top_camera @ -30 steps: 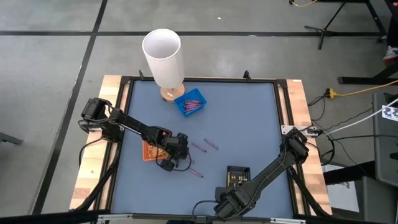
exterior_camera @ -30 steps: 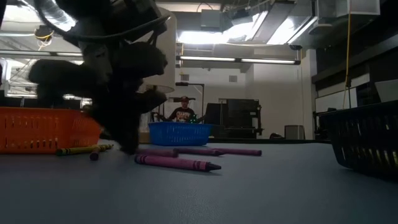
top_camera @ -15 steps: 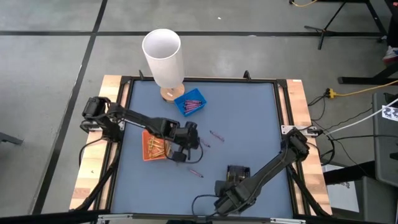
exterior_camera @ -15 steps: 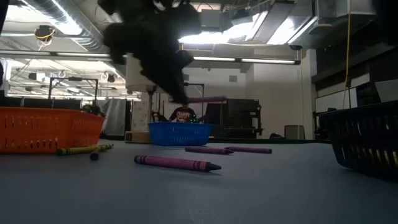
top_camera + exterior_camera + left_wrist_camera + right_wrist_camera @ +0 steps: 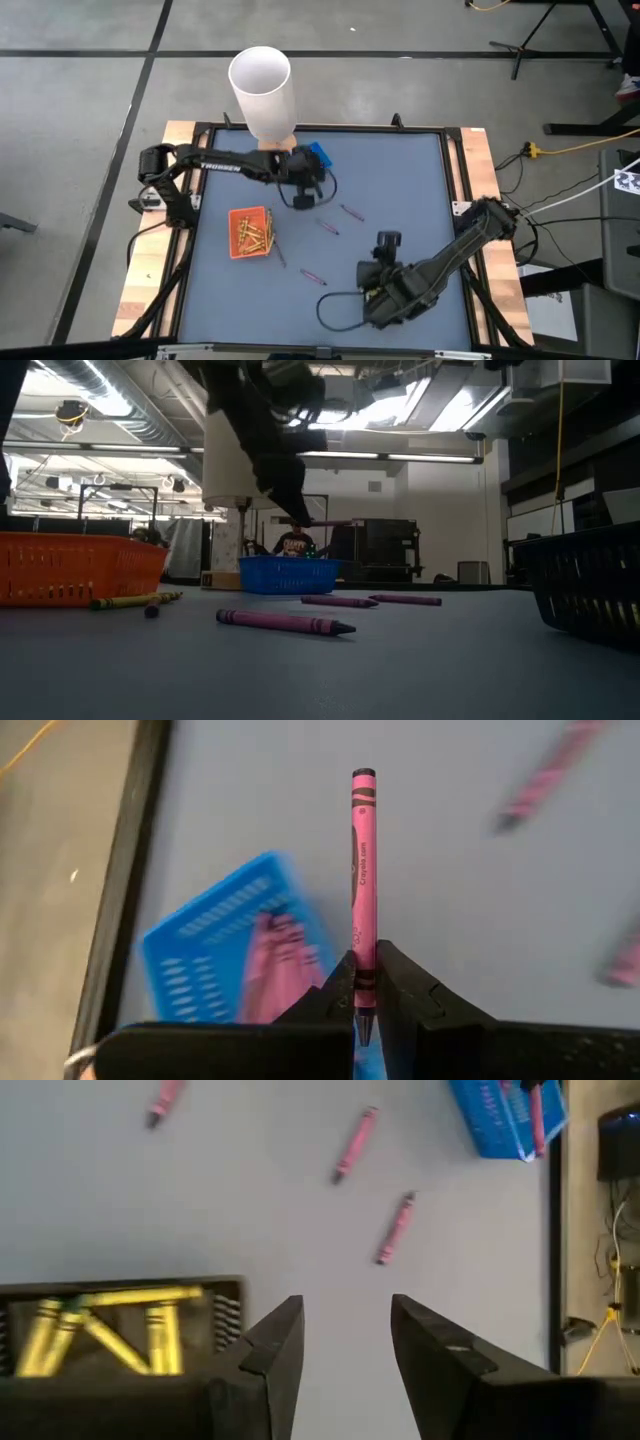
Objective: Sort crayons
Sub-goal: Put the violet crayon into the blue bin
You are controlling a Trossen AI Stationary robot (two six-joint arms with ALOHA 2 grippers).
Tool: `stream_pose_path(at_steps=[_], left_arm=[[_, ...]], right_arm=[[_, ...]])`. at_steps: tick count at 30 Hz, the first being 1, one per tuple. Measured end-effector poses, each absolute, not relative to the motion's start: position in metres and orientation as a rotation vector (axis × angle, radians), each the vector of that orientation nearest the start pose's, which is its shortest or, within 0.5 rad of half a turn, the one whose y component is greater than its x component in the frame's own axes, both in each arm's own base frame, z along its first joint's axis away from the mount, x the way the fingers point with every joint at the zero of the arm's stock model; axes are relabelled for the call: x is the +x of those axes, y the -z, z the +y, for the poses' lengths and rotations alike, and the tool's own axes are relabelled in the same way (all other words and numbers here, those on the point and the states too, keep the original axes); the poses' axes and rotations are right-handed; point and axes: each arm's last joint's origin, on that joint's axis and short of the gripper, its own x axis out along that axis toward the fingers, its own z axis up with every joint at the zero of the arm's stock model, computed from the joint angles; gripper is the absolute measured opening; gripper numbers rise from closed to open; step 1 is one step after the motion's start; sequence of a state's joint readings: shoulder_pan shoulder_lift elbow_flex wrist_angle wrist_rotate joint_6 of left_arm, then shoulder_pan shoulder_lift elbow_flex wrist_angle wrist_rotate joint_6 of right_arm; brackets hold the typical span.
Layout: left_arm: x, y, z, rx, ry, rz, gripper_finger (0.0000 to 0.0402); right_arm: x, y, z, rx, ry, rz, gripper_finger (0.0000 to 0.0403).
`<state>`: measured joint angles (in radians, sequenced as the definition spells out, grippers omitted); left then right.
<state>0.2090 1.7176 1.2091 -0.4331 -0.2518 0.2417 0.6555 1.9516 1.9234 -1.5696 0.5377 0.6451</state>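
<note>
With the left gripper (image 5: pixel 366 982) pinched tight on a pink crayon (image 5: pixel 362 880), I'm in the carry-and-drop step: the arm reaches across to the blue tray (image 5: pixel 316 156) at the back of the table, beside the base of the tall white cylinder (image 5: pixel 263 92). In my wrist view the crayon stands straight out from between the fingers, paper-wrapped, dark bands at each end, held near its lower end. The tray sits below and to one side of it, already holding pink sticks. I judge the next move is to line the crayon up squarely over the tray, then let go so it falls among its own colour and not over the rim.

Three more pink crayons lie loose on the blue mat: one (image 5: pixel 350 211) just past the gripper, one (image 5: pixel 328 227) nearer the middle, one (image 5: pixel 313 275) closer to the front. The orange tray (image 5: pixel 235 216) holds the yellow ones, with a yellow stick (image 5: pixel 279 252) just beside it on the mat.

My right gripper (image 5: pixel 346 1345) is rising at the front, fingers apart and empty, over the black tray (image 5: pixel 228 1308), which holds yellow crayons (image 5: pixel 104 1321).
</note>
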Motion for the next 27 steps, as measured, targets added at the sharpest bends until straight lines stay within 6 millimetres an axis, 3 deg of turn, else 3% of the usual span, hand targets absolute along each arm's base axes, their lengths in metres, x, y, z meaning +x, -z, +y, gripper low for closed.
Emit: stream_pose_path(at_steps=[5, 11, 19, 27], left_arm=[[0.338, -0.220, 0.120, 0.161, -0.402, 1.005, 0.0007], [0.328, -0.220, 0.145, 0.056, -0.429, 0.990, 0.0007], [0.325, -0.220, 0.150, 0.020, -0.463, 0.987, 0.0007], [0.330, -0.220, 0.140, 0.036, -0.434, 0.983, 0.0007]], right_arm=[[0.286, -0.310, 0.175, -0.352, 0.394, 1.250, 0.0150], [0.280, -0.287, 0.133, -0.302, 0.465, 1.260, 0.0150], [0.289, -0.245, 0.082, -0.223, 0.479, 1.304, 0.0150], [0.303, -0.236, 0.062, -0.164, 0.388, 1.288, 0.0150]])
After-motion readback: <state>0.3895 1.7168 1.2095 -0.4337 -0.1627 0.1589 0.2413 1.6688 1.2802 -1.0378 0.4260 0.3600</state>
